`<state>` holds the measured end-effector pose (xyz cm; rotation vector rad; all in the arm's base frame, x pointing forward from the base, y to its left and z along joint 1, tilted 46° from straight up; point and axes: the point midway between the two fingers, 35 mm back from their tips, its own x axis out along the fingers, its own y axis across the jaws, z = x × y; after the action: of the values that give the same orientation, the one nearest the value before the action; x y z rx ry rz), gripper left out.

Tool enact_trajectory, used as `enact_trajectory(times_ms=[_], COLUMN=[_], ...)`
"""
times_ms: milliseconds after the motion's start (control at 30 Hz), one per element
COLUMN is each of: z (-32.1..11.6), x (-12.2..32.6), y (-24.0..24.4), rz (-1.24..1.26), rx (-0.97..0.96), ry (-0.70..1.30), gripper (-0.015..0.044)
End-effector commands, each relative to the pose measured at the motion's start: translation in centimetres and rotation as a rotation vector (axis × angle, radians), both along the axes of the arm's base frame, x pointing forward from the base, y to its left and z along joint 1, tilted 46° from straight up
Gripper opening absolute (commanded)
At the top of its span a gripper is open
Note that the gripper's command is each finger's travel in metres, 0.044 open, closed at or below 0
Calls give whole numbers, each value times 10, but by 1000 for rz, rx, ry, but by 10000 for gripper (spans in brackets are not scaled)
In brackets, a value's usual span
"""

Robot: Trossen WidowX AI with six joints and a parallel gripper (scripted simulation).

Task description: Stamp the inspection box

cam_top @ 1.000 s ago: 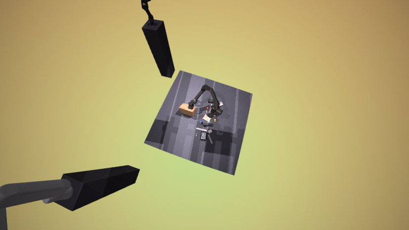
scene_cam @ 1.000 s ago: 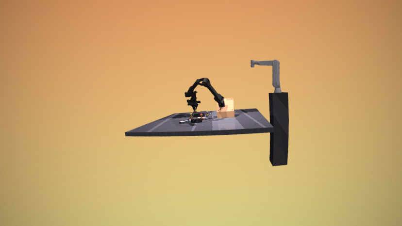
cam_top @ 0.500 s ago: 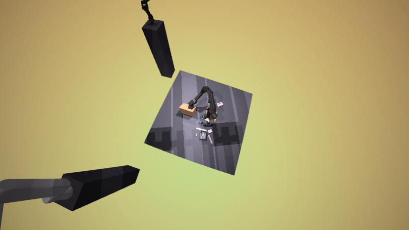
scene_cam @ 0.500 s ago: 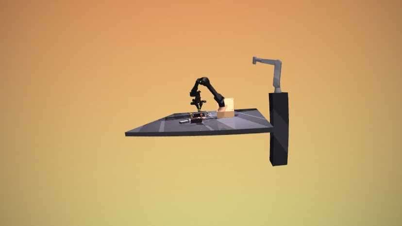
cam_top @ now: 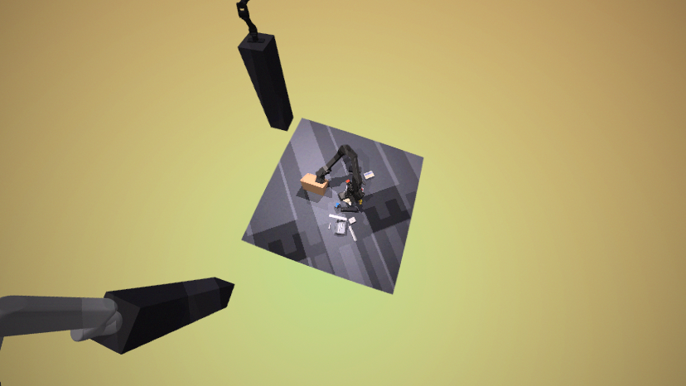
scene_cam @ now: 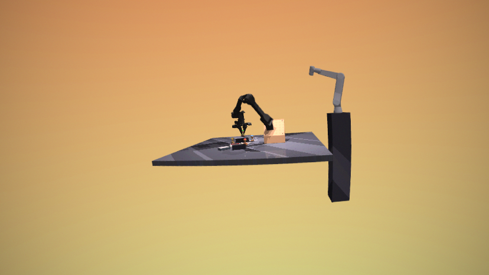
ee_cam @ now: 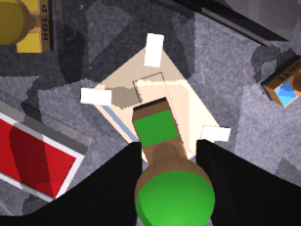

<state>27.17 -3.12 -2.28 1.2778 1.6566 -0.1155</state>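
Note:
My gripper [ee_cam: 169, 151] [scene_cam: 243, 132] is shut on the green-knobbed stamp [ee_cam: 175, 200] and points down. The stamp's wooden block has a green top patch; its print face and any ink on it are hidden. It hangs above the cream card [ee_cam: 195, 109] [cam_top: 347, 201], covering the lower part of the thin-outlined inspection box [ee_cam: 148, 77] in the wrist view. No print shows in the visible part of the box. The red ink pad [ee_cam: 29, 156] in its grey-white frame lies left of the card in the wrist view.
A yellow HOLD stamp [ee_cam: 10, 21] is at upper left and a blue-patched stamp [ee_cam: 285, 94] at right in the wrist view. White tape [ee_cam: 153, 50] holds the card. A red-knobbed stamp [cam_top: 347, 180] [scene_cam: 244, 139], a grey tray [cam_top: 340, 229] and an orange box [cam_top: 313, 185] stand around.

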Motion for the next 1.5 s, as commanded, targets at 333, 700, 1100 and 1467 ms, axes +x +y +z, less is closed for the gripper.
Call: enact_trajectory(times_ms=[333, 700, 1100, 1467], z=[-8, -13, -19, -24], x=[0, 1, 2, 2], y=[7, 12, 18, 23], rz=[-1, -2, -3, -3], rx=[-2, -3, -5, -5], ry=[4, 4, 4, 3], gripper=[0, 0, 0, 0])
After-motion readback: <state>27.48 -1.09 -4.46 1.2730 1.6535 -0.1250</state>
